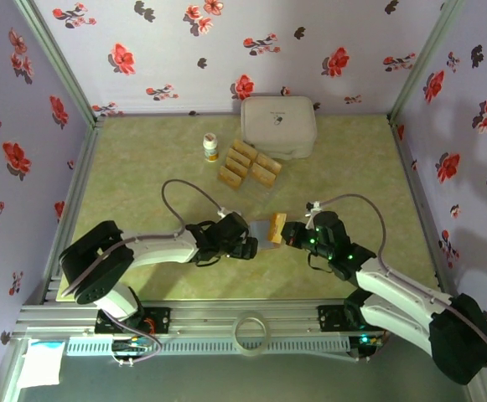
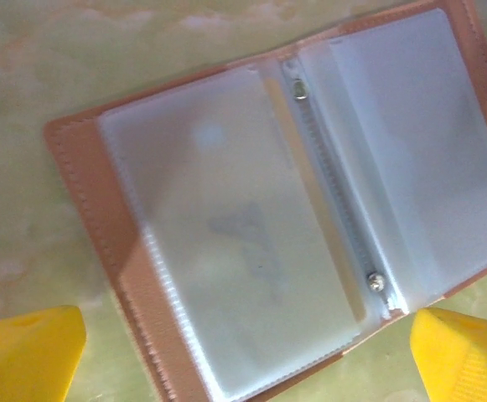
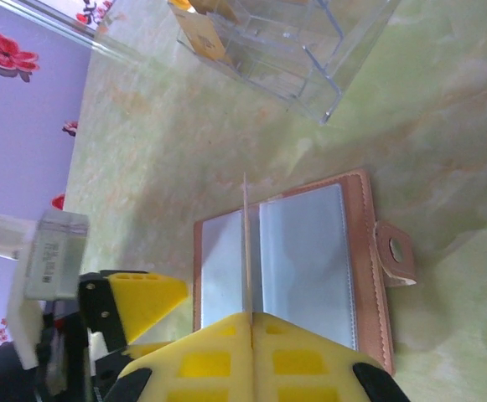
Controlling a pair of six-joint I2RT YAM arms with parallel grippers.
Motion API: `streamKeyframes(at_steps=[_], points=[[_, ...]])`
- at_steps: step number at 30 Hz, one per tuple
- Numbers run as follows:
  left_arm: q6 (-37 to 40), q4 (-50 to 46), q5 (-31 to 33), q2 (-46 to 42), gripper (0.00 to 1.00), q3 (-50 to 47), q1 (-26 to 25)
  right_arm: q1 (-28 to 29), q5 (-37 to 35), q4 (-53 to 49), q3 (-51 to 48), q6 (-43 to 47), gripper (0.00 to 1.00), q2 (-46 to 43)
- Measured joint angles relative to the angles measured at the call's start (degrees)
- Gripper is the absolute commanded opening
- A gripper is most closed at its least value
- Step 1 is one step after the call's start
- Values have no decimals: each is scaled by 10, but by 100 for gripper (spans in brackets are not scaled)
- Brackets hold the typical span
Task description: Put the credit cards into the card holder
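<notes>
The card holder lies open on the table, pinkish-tan with frosted pockets; it also shows between the two arms and under the right fingers. My left gripper is open, its yellow fingertips standing either side of the holder's near edge. My right gripper is shut on one gold credit card, seen edge-on and standing upright over the holder's middle fold. Several more credit cards stand in a clear rack farther back.
A large white rounded box sits at the back, with a small bottle to its left. A tape ring lies on the front rail. Floral walls close in the table on three sides.
</notes>
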State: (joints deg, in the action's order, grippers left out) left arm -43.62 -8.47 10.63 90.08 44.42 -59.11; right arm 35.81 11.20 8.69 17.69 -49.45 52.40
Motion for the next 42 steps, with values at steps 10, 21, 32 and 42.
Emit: streamKeyframes(at_steps=[10, 21, 32, 42], points=[[4, -50, 25, -19, 100, 4, 59, -1, 51, 102, 5, 7, 0, 130], [9, -57, 25, -2, 100, 4, 78, -3, 94, 229, 14, 15, 0, 246], [11, -56, 25, 4, 100, 0, 87, -8, 111, 315, 14, 14, 0, 316], [20, -53, 25, 4, 100, -3, 88, -17, 124, 369, 14, 9, 0, 361]])
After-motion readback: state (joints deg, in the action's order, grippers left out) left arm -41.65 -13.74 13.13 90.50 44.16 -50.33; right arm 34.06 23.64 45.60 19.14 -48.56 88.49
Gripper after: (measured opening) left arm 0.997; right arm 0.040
